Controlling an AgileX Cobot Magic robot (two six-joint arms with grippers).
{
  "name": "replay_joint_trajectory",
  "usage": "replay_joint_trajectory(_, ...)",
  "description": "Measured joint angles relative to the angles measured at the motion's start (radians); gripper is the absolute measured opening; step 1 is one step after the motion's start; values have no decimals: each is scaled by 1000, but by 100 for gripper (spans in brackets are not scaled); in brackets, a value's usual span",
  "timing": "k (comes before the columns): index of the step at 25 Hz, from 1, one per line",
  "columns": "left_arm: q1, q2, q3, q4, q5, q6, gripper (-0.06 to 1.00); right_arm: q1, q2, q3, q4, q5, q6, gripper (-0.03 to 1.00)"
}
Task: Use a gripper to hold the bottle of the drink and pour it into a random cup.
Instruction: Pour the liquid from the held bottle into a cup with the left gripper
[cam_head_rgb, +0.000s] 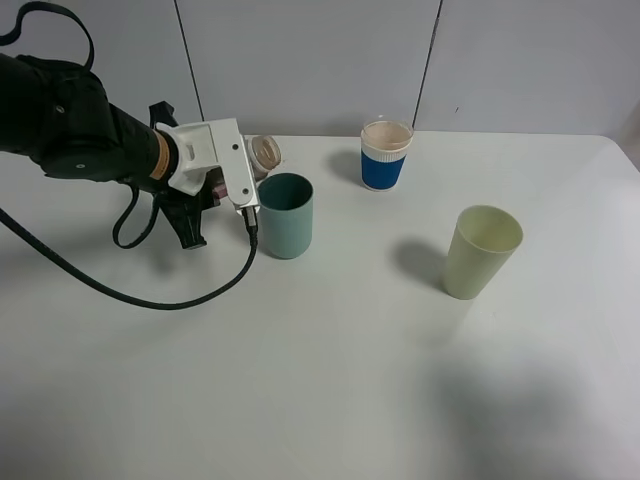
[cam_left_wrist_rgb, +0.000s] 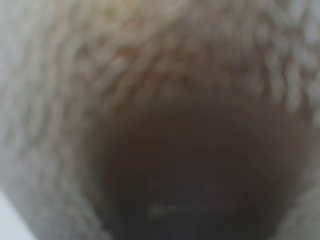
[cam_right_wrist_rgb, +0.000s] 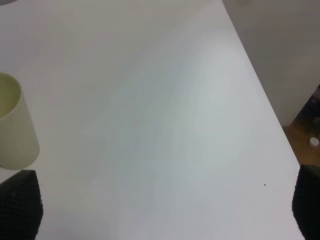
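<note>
Left gripper (cam_head_rgb: 222, 180) is holding the bottle (cam_head_rgb: 265, 152) tilted, its neck just beside the teal cup (cam_head_rgb: 286, 215).
It is clamping the bottle's body; its wrist view is blurring into brown, possibly the drink (cam_left_wrist_rgb: 200, 165). Right gripper (cam_right_wrist_rgb: 165, 210) is hanging wide apart.

Beside the teal cup (cam_head_rgb: 286, 215), the left gripper (cam_head_rgb: 232, 172) hides all of the bottle (cam_head_rgb: 265, 152) but its neck. Its wrist view is all blur: pale ridges around a dark brown patch.
</note>
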Motion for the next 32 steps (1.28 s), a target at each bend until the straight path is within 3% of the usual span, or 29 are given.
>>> replay_joint_trajectory(32, 3, 19, -53, 185, 77, 4, 32, 0, 0, 0, 0, 0, 0, 100)
